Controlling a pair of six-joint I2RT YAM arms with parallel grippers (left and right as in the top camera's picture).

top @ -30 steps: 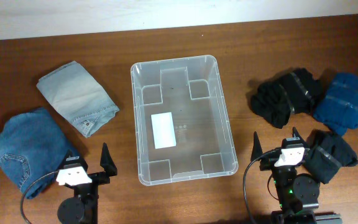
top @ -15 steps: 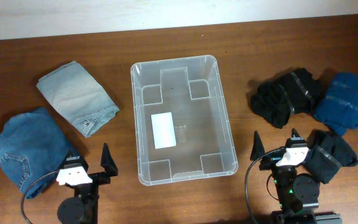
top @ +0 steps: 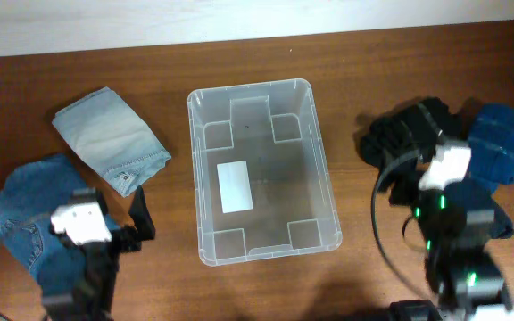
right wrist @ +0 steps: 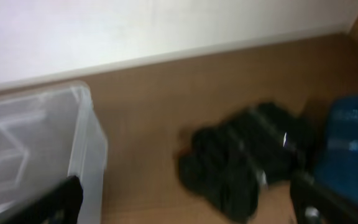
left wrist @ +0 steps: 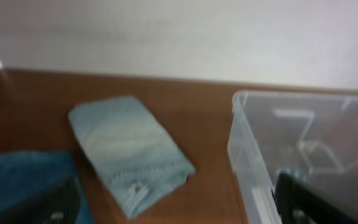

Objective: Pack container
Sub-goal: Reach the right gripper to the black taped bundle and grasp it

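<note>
Both wrist views are blurred. The left gripper (left wrist: 173, 193) shows only two dark fingertips (left wrist: 300, 199) at the bottom corners, cut off by the edge; they stand wide apart with nothing between them. The right gripper (right wrist: 185, 186) is likewise spread wide and holds nothing.

From overhead, the right arm hides its own fingers and covers part of the clothes at the near right. The dark edge beside it is a second black bundle.

There is one container (top: 192, 160), in the middle of the table (top: 346, 71), with one white label (top: 235, 187) on its base; only the overhead view shows the whole label.

Left of the container lie two denim pieces, a pale folded one (top: 110, 138) and darker jeans (top: 25, 201). On the right lie two black bundles (top: 404, 134) and one blue bundle (top: 498, 143).

Each wrist view catches only one corner of the container.
</note>
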